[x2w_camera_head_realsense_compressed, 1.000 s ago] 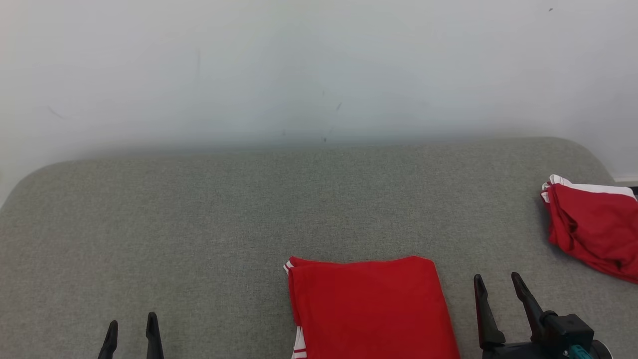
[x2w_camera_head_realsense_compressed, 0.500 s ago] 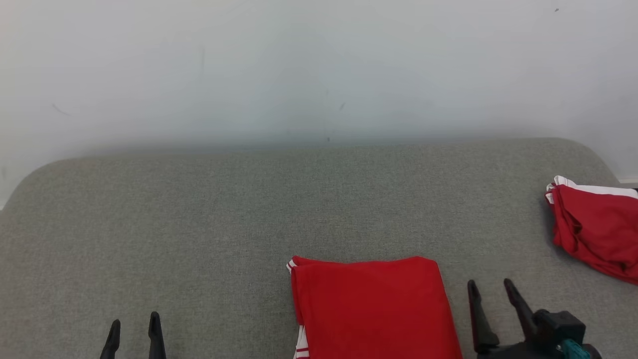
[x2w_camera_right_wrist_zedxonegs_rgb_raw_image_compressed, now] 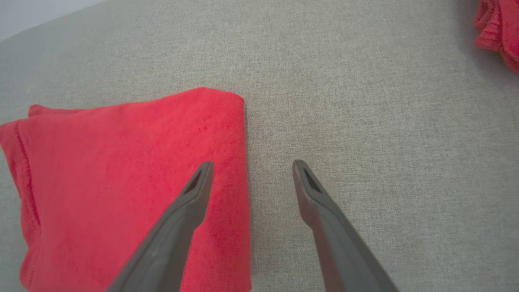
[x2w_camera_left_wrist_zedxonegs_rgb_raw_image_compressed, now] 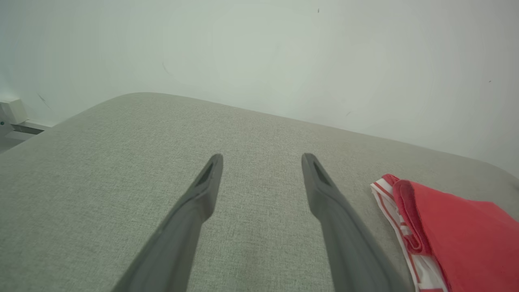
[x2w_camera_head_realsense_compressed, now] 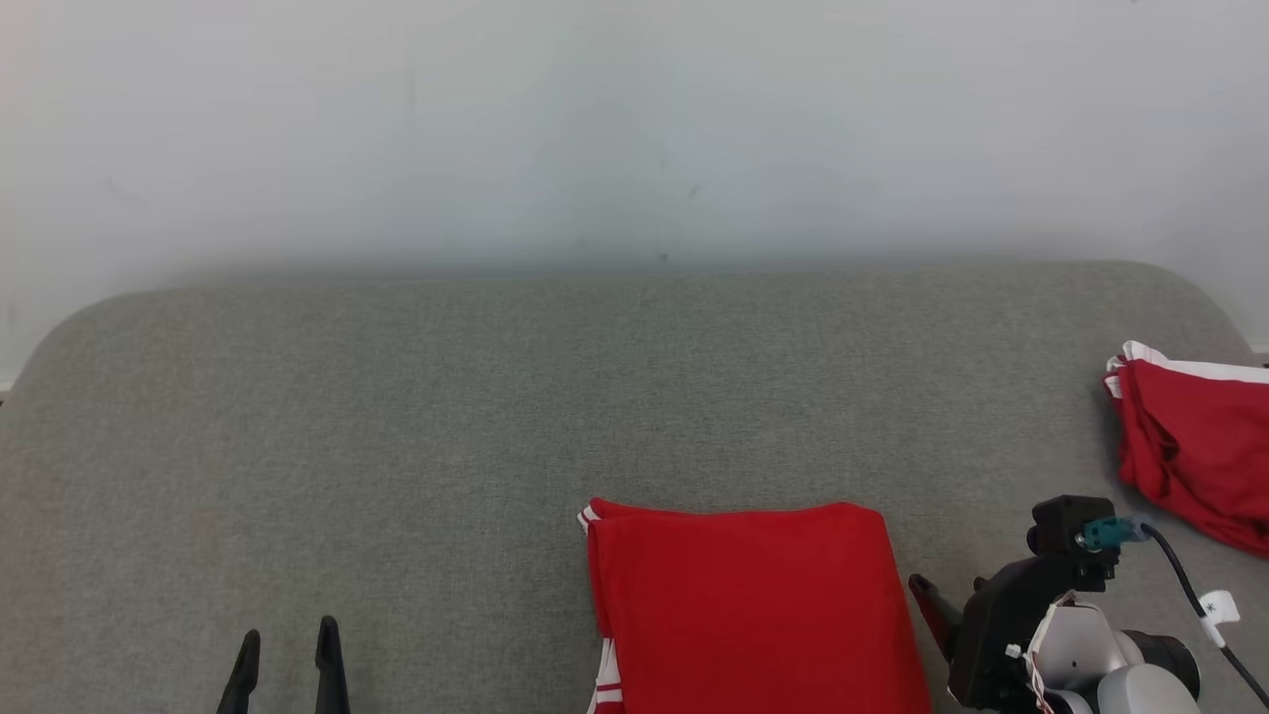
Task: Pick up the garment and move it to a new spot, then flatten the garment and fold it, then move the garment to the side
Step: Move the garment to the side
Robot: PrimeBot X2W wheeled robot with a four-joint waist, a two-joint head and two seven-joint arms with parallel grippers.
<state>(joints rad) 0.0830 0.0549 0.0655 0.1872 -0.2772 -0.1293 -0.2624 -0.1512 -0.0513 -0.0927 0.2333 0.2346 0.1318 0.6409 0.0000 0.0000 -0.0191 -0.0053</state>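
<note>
Lower right in the head view, the right gripper tips down, jaws wide and empty, over the right edge of the folded red garment at bottom centre. The left gripper, lower left, gapes empty. Grey cushion spreads open leftward; a second red garment sits far right.

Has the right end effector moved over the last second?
Yes. The right end effector has swung left toward the folded garment's right edge and tipped downward. Earlier its fingers pointed up the head view, clear of that edge.
</note>
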